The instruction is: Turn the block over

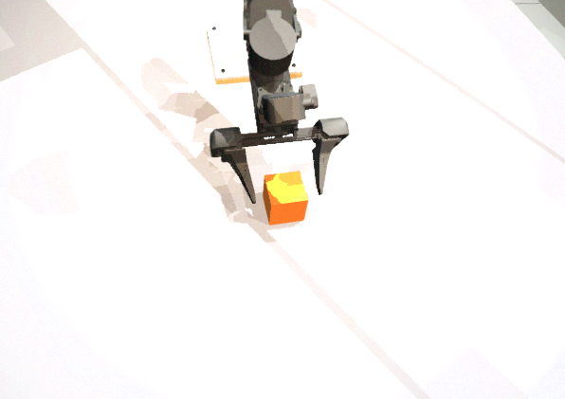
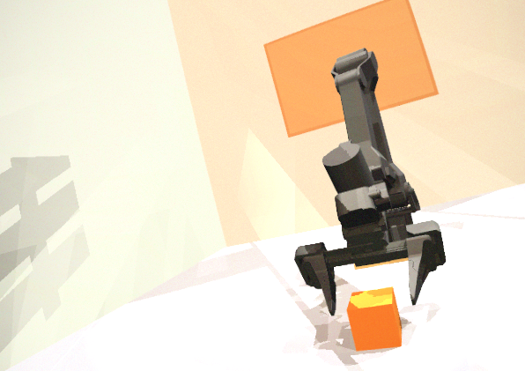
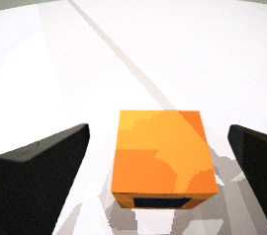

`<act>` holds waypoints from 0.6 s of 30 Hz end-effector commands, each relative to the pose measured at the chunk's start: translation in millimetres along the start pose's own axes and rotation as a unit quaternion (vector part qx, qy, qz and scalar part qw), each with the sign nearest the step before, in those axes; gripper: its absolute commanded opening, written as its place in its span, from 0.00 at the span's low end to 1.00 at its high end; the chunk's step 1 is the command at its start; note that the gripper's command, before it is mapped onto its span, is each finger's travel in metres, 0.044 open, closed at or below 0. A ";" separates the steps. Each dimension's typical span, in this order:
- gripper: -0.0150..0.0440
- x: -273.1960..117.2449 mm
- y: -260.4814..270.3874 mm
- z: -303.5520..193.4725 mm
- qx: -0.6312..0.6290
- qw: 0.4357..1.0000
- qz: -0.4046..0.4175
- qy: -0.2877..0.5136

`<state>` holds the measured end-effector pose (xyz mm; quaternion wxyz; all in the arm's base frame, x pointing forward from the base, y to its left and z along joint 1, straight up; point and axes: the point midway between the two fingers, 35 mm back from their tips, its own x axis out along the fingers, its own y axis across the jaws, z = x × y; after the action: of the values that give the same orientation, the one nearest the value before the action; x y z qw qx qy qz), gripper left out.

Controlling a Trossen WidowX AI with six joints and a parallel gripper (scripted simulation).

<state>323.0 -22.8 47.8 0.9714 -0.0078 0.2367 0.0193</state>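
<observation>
The orange block (image 1: pixel 287 212) (image 2: pixel 375 329) (image 3: pixel 157 148) sits upright on the white table (image 1: pixel 427 249) (image 2: pixel 211 329). Its top and the side facing the top and exterior views are plain. Its dark square mark (image 3: pixel 162 202) shows in the wrist view, strongly foreshortened, on the upright side that faces the arm. The underside is hidden. My gripper (image 1: pixel 287 198) (image 2: pixel 373 308) (image 3: pixel 159 130) is wide open and empty. Its fingers stand on either side of the block with a gap at each side, their tips near the height of the block's upper part.
A pale base plate (image 1: pixel 232 52) with an orange edge lies behind the gripper, under the arm. An orange panel (image 2: pixel 308 82) is on the wall behind the arm. Shadows and thin lines cross the table.
</observation>
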 end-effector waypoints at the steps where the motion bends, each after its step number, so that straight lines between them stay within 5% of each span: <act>1: 1.00 4.3 -0.8 3.9 0.003 1.000 0.001 0.021; 13: 1.00 -37.0 -1.2 47.4 0.002 0.970 0.000 0.242; 18: 1.00 -51.5 0.5 53.0 0.000 0.964 0.002 0.268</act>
<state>324.4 -24.4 76.7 0.9002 0.0023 0.4352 0.0190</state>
